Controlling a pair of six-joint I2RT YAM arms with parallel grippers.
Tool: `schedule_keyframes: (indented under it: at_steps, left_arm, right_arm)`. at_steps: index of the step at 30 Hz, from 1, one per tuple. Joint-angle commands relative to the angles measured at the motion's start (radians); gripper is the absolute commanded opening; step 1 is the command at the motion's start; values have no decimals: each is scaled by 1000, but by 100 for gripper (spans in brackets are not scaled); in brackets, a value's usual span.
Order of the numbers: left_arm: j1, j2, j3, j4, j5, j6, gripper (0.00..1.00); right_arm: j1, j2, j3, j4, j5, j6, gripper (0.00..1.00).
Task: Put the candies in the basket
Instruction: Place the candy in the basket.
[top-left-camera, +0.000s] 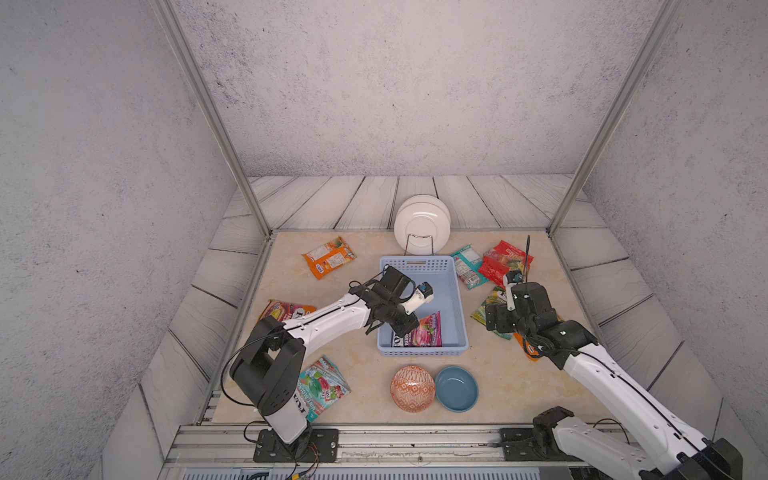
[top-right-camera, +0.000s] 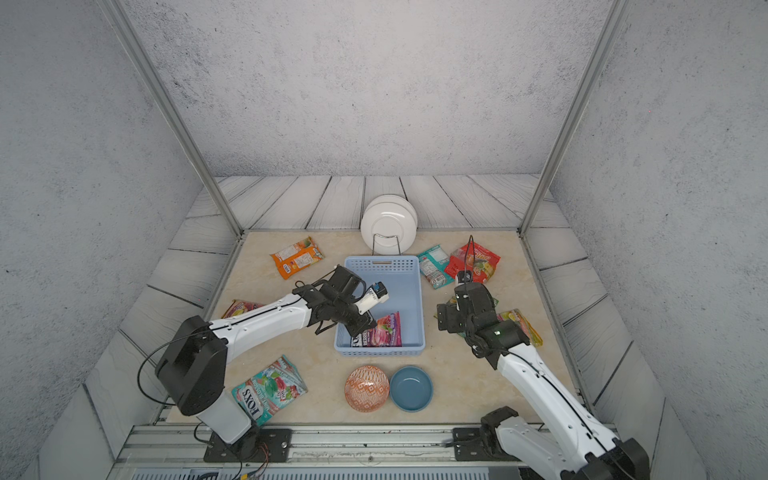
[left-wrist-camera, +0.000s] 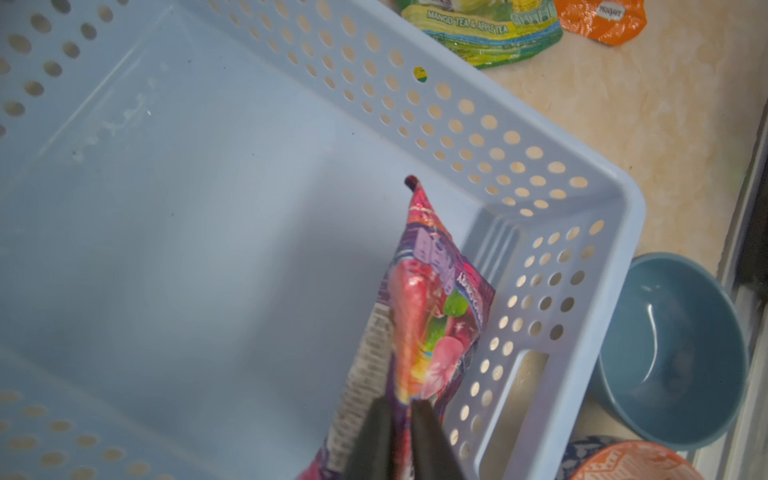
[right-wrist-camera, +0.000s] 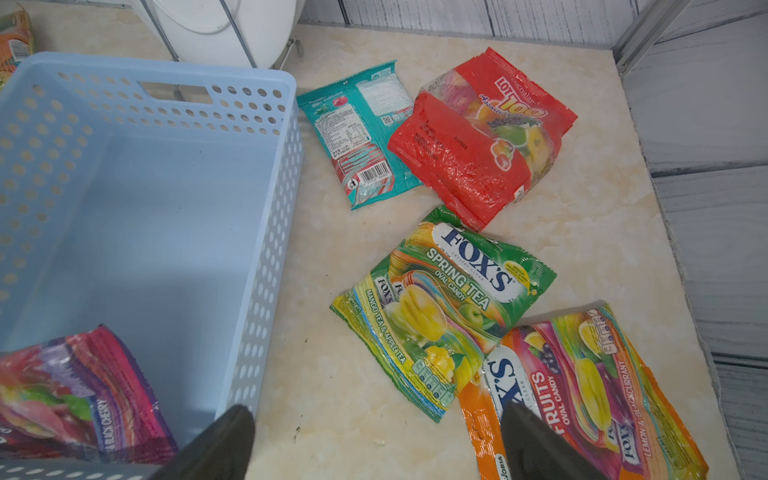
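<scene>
Open left gripper (left-wrist-camera: 401, 405) wider, now narrow astride purple bag (left-wrist-camera: 432, 316) edge, hold unclear, bag down in near end of basket (left-wrist-camera: 166, 249), then lift straight up clear of near wall.

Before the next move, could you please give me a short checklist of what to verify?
1. Purple bag in the basket: ok, at its near end.
2. Left fingers clear of that bag: cannot tell; its edge sits between them.
3. Right fingers open: ok, spread wide and empty.
4. Fruits bag by the right fingers free to grasp: ok, flat on the table, though the Spring Tea bag meets one corner.
5. Room in the basket: ok, most of its floor is bare.
6. All candies in: not ok; several lie outside, such as the red bag.
</scene>
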Motion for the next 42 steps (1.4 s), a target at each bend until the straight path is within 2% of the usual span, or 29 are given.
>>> schedule_keyframes:
  at_steps: [1,3,5,17,23,26,32,38,42]
  left_arm:
    - [-8,-28,-15,4,-21,-12,38]
    - [-8,-41,-21,14,-29,-16,50]
    - [-8,-58,-15,7,-45,-16,57]
    - [-6,-190,-41,1,-64,32,72]
    - [17,-243,-45,-17,-79,84,80]
    - [62,-266,-47,-24,-51,76,90]
    - [168,-330,-62,-14,-21,53,99]
    - [280,-399,-76,-14,-16,58,99]
    - [369,-449,-96,-1,12,16,99]
  right_arm:
    - [-4,-13,-8,2,8,-2,97]
    - [-3,-7,-4,9,-12,-8,97]
    - [-4,-2,6,-12,8,-10,97]
    - [-4,21,8,-10,8,-10,97]
    - [-4,64,33,-55,65,-15,96]
    - [-4,101,63,-95,82,-5,95]
    - [-5,169,86,-105,118,18,94]
    - [-33,246,131,-102,98,68,93]
    - [-78,285,160,-106,43,119,92]
